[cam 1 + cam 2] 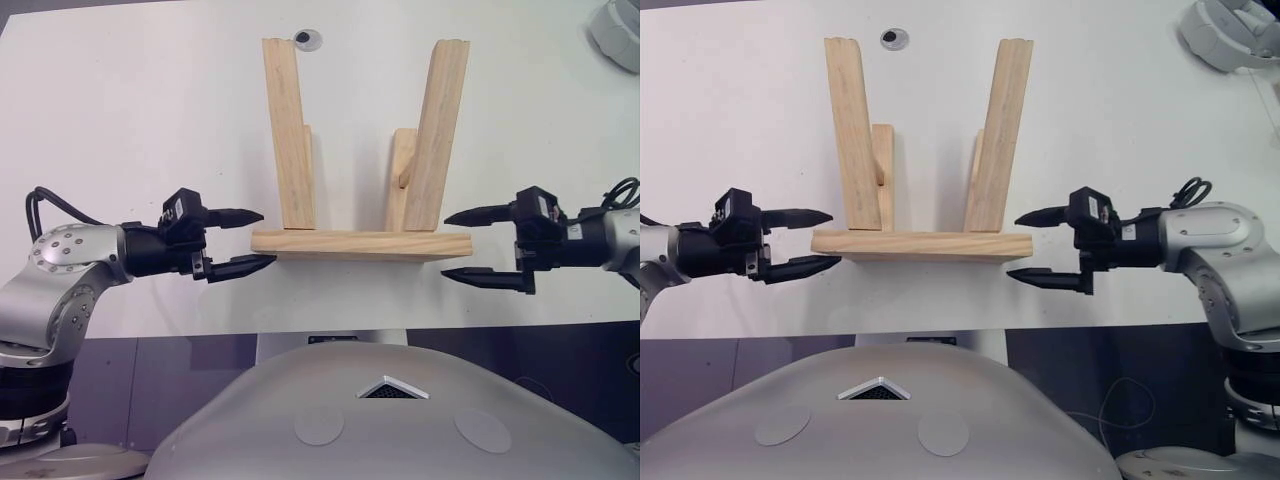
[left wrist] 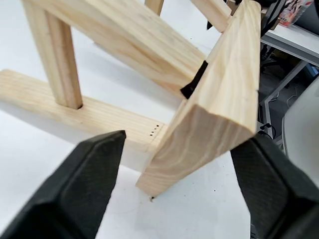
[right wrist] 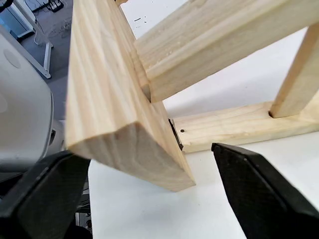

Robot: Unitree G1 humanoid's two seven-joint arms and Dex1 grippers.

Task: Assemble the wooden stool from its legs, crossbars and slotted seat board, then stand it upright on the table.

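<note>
Wooden stool (image 1: 355, 150) on side on table (image 1: 120, 120); left gripper (image 1: 268, 237), right gripper (image 1: 444, 245) released, flanking seat board (image 1: 360, 243).

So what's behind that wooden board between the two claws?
Two legs stretch away from the board across the table, each with a lower leg tucked beside it. Whatever lies under those legs is covered from above.
</note>
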